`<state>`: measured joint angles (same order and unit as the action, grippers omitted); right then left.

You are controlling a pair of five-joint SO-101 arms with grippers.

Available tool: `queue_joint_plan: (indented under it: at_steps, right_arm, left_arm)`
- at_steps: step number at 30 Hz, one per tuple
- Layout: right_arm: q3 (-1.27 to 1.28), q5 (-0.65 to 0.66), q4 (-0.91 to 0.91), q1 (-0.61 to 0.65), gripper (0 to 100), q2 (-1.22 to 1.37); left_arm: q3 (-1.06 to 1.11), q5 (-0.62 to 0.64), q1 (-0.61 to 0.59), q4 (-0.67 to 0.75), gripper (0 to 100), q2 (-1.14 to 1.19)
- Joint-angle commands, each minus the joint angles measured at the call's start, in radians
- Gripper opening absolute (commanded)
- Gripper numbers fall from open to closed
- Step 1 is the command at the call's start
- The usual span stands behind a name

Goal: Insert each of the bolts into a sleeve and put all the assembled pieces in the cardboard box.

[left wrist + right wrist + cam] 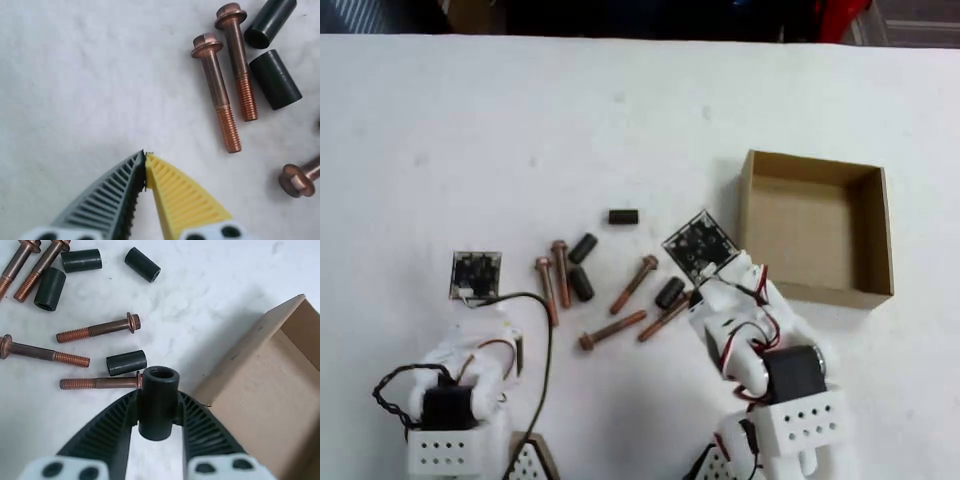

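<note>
My right gripper [158,407] is shut on a black sleeve [160,380], held upright with its bore facing up, just off the near corner of the cardboard box [265,390]. Several copper bolts lie on the white table; the nearest bolt [97,383] lies just beyond the held sleeve, beside a loose sleeve [126,363]. My left gripper [145,157] is shut on nothing, hovering over bare table short of two side-by-side bolts [216,90] and two black sleeves [275,79]. In the high view the bolts [633,284] and sleeves [582,248] are scattered between both arms.
The open cardboard box [815,225] stands at the right, nothing visible inside. One sleeve [623,216] lies apart, farther back. The left arm [455,400] and right arm [780,380] sit at the table's near edge. The far half of the table is bare white.
</note>
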<state>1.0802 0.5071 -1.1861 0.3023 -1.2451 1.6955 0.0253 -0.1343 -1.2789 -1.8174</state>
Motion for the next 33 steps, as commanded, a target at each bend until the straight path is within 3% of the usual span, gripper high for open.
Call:
queue_joint_plan:
  at_steps: [1, 11, 16, 18, 24, 33]
  right_arm:
    - [0.028, 0.008, 0.073, -0.010, 1.5, -0.016]
    - [0.091, -0.083, 0.174, -0.148, 1.5, -0.016]
    - [0.132, -0.083, 0.206, -0.147, 1.5, -0.016]
    - [0.141, -0.083, 0.206, -0.147, 1.5, -0.016]
    - [0.152, -0.083, 0.206, -0.128, 1.5, -0.016]
    - [0.169, -0.091, 0.206, -0.110, 1.5, -0.016]
  left_arm:
    - [-0.003, 0.009, 0.010, -0.005, 2, -0.008]
    - [-0.003, 0.014, 0.012, 0.000, 3, -0.008]
    - [-0.002, 0.005, 0.002, 0.201, 3, -0.010]
    - [-0.002, -0.051, -0.005, 0.275, 3, -0.010]
    - [-0.035, -0.374, -0.030, 0.390, 3, -0.010]
    - [-0.288, -0.514, -0.067, 0.292, 2, -0.002]
